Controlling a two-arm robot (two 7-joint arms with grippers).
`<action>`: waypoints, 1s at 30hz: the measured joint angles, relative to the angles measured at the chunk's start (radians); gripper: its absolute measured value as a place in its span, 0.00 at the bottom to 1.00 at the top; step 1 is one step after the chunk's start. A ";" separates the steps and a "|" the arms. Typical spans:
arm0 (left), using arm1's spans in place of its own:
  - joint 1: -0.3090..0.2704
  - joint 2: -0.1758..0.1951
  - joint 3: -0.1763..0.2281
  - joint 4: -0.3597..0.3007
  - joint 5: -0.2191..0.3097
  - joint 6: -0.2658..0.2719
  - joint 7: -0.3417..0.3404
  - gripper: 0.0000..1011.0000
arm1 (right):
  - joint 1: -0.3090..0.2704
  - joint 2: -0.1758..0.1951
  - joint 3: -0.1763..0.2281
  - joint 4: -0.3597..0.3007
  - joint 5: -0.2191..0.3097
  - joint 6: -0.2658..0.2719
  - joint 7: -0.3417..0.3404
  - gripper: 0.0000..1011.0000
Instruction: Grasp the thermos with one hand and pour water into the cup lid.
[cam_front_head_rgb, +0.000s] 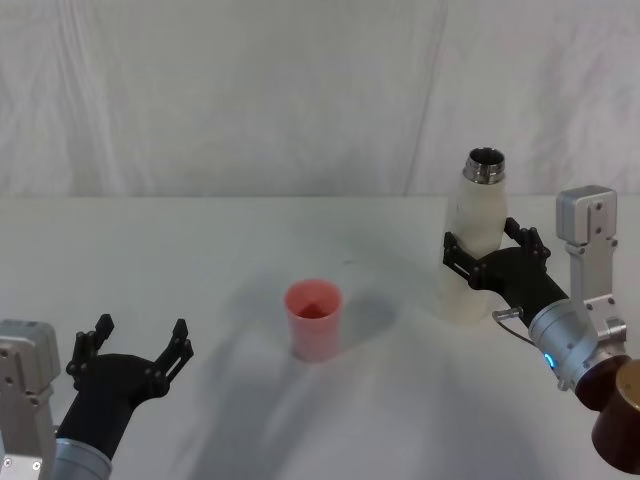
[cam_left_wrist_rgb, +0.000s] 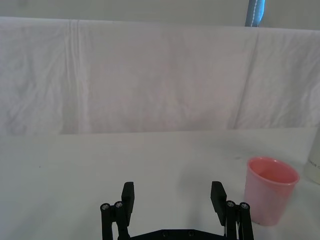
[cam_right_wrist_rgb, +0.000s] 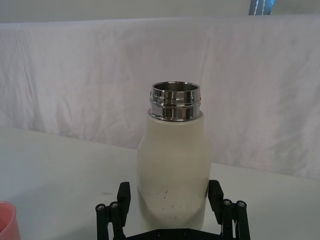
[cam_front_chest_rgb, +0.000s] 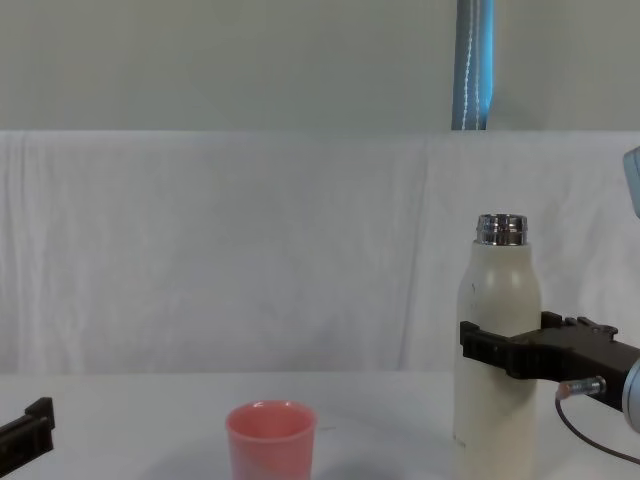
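Head view: the thermos (cam_front_head_rgb: 474, 240) is seen upright on the white surface (cam_front_head_rgb: 220, 260) at the robot's right, its open steel neck uppermost, and the right gripper (cam_front_head_rgb: 484, 252) is set around its middle with a finger on each side of the body. In the right wrist view the black fingers (cam_right_wrist_rgb: 123, 195) are seen flanking the cream-white body; whether the pads are pressed against it or stand just off it cannot be told. In the chest view the bottle's base is cut off by the bottom edge of the picture. The cup lid (cam_front_head_rgb: 314, 318) is placed upright near the middle of the surface, well apart from the thermos and to its left, with its round rim facing up. The left gripper (cam_front_head_rgb: 138, 340) is held low at the robot's left, its fingers spread wide with nothing between them, and the pink cup is seen beyond it and off to one side in the left wrist view.
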 joint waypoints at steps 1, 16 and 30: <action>0.000 0.000 0.000 0.000 0.000 0.000 0.000 0.99 | -0.002 0.001 0.001 -0.003 0.001 0.001 0.000 0.99; 0.000 0.000 0.000 0.000 0.000 0.000 0.000 0.99 | -0.029 0.016 0.012 -0.044 0.011 0.013 -0.004 0.99; 0.000 0.000 0.000 0.000 0.000 0.000 0.000 0.99 | -0.082 0.026 0.026 -0.107 0.031 0.028 -0.010 0.99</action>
